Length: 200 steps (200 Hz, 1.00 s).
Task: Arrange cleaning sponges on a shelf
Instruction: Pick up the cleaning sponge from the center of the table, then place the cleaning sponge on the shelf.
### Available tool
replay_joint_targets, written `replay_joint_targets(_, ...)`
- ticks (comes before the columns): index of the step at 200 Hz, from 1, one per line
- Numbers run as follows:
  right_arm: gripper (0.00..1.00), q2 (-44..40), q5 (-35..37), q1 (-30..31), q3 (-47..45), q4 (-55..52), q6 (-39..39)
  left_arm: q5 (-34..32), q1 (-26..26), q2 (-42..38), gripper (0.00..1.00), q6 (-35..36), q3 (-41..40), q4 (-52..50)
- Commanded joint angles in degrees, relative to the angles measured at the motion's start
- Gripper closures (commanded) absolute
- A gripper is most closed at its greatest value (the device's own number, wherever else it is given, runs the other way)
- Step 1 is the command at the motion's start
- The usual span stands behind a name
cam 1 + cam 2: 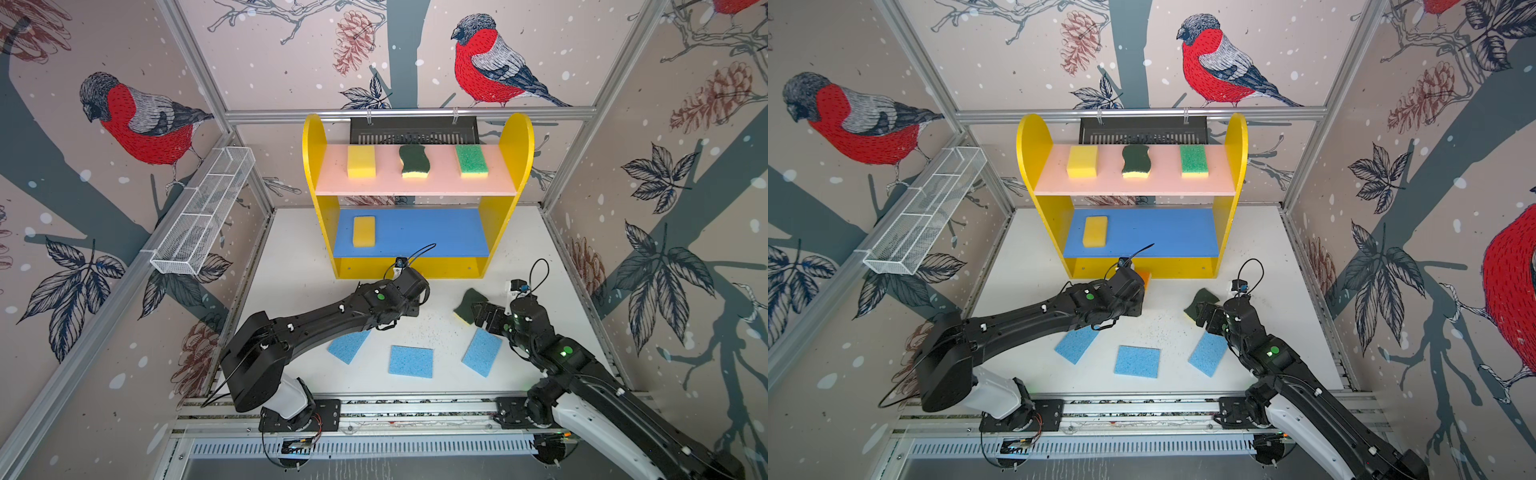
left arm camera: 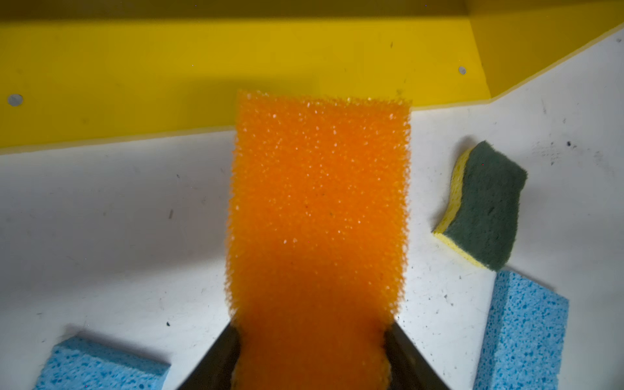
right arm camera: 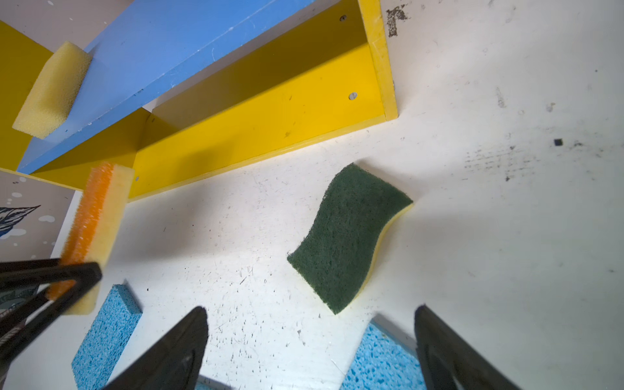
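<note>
Yellow-sided shelf [image 1: 517,141] stands at far end of table [image 1: 299,291]. Pink board [image 1: 415,185] carries three sponges [image 1: 414,161]; blue board [image 1: 436,232] carries yellow sponge [image 1: 364,231] at left end. Blue sponges [image 1: 411,360] lie near, green sponge [image 3: 347,236] right. Orange sponge [image 2: 317,209] pinched by left fingers [image 2: 216,364], just before shelf's bottom front. Advice: raise clear of blue board's edge, set flat, right of yellow sponge. Empty right fingers [image 3: 182,347] spread, near green sponge.
</note>
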Motion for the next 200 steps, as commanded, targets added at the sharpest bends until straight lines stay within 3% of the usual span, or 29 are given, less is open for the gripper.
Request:
replay_joint_targets(1, 0.05, 0.1, -0.2, 0.0, 0.7, 1.3, -1.5, -4.4, 0.0, -1.6, 0.43, 0.7, 1.1, 1.6)
replay_joint_targets(79, 0.05, 1.0, -0.9, -0.1, 1.8, 1.8, -3.2, -15.3, 2.6, 2.8, 0.42, 6.3, 10.6, 4.4)
replay_joint_targets(200, 0.05, 4.3, -1.5, -0.4, 2.7, 4.0, -5.5, -15.1, 8.3, 12.5, 0.43, 12.2, 15.3, 16.5)
